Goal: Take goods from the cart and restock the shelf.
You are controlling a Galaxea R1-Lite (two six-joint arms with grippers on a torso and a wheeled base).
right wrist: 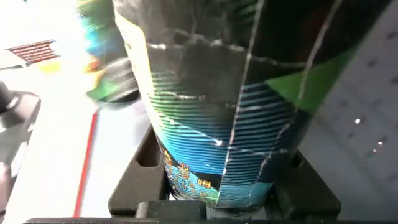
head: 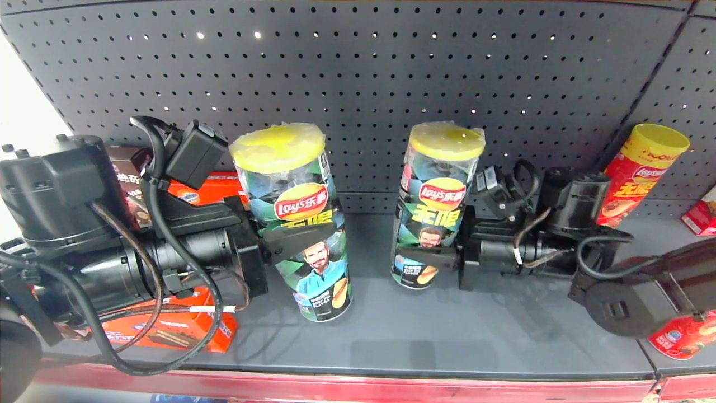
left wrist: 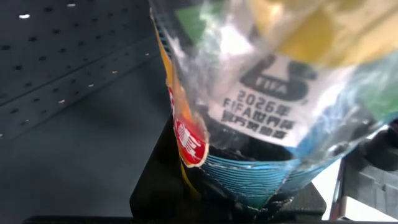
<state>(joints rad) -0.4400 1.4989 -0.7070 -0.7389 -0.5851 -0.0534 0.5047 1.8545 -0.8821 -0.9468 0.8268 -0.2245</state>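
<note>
The dark grey shelf board (head: 436,336) and perforated grey back panel (head: 391,67) are viewed by the head camera from in front and above, at middling range. Each wrist camera is held very near a film-wrapped green-and-blue crisp tube: left tube (left wrist: 261,93), right tube (right wrist: 217,124). Both are shared with the head view: left tube (head: 302,224), right tube (head: 433,212).

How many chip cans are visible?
3: left green can in the left jaws; right green can in the right jaws; red can far right. A red item beneath the right arm may be a fourth.
</note>
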